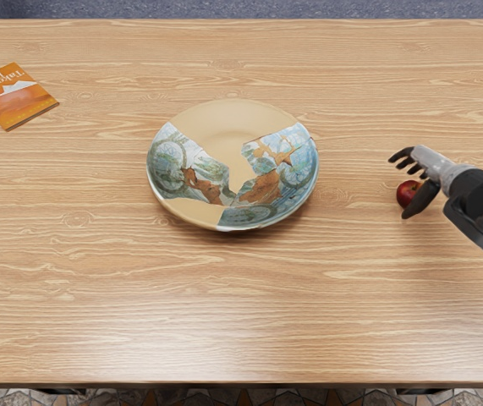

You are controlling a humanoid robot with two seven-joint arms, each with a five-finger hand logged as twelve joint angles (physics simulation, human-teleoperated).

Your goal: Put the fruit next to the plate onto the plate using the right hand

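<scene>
In the head view, a wooden table [224, 313] fills nearly the whole picture, its near edge running along the bottom. A wide, shallow plate [224, 127] sits near the middle of the table, slightly toward the far side. It is tan, with patches of blue-green and rust-brown pattern, and nothing lies on it.

The fruit [406, 194] is small, round and red. It rests on the tabletop to the right of the plate, well apart from the rim and level with the plate's near half. It is not on the plate.

The right arm comes in from the right edge, dark at the wrist and pale grey toward the palm. The right hand [425, 172] reaches left and sits just above and beside the fruit. Its dark fingers [403, 156] are spread apart and point left on the far side of the fruit. The thumb [419, 200] angles down across the fruit's right side and hides part of it. The hand is not clamped on the fruit, and it is not clear whether the thumb touches it.

An orange book [11, 95] lies flat at the far left of the table, well apart from the plate.
</scene>
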